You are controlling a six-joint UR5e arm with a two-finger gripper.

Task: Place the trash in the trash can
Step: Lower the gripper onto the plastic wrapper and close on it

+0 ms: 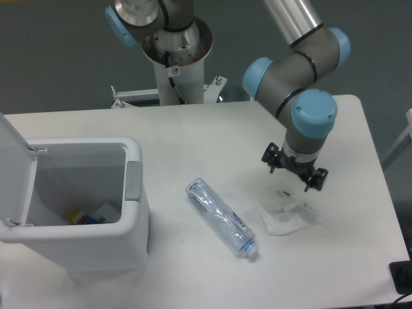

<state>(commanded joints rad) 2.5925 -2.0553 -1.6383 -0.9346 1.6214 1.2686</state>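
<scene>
My end effector (293, 191) hangs directly above the wrapper (288, 215) on the counter (193, 141), fingers apart, empty. The bottle (221, 217) (long axis diagonal) lies left, toward the open trash can (132, 212).

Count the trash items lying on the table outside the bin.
2: the plastic bottle lies mid-table right of the trash can; the crumpled wrapper lies right of it, under the gripper.

You're looking at nothing legible here: the bottle (221, 217) is showing a bluish label, but its print is blurring too small to read, and the bin (132, 212) and wrapper (286, 215) are carrying no readable marks
</scene>
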